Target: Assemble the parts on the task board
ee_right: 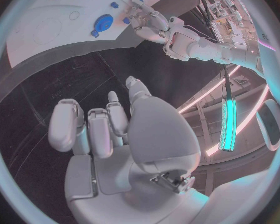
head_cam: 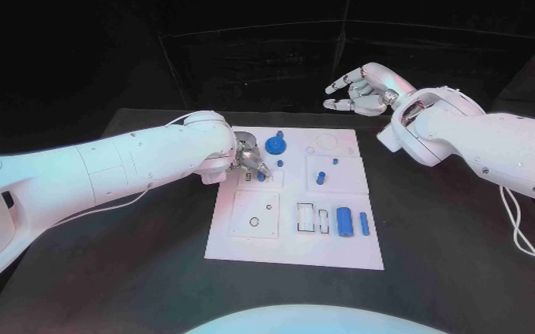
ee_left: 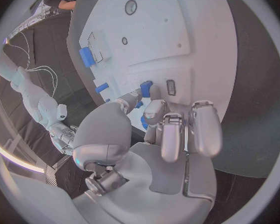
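The left hand [head_cam: 247, 156] was low over the far left part of the white task board [head_cam: 292, 253], its fingers [ee_left: 177, 134] curled down close to a small blue part [head_cam: 262, 175]. In the left wrist view a blue piece [ee_left: 146, 88] sat right at the fingertips, touching or nearly so; whether it was actually pinched I could not tell. Judging from that, the part lay directly under and just ahead of the fingertips, so any coming move would turn on the left hand, far the nearer one.

The right hand [head_cam: 362, 90] hung raised beyond the board's far right corner, well apart from every part, fingers loosely curled and holding nothing.

Elsewhere on the board, a blue gear-like disc [head_cam: 275, 145] sat just beside the left hand, a short blue peg [head_cam: 320, 178] stood near the middle, and a blue cylinder [head_cam: 345, 222] lay beside a thinner blue bar [head_cam: 363, 223] at the near right, long axes running toward the robot. The board rested on the black desk [head_cam: 123, 272].
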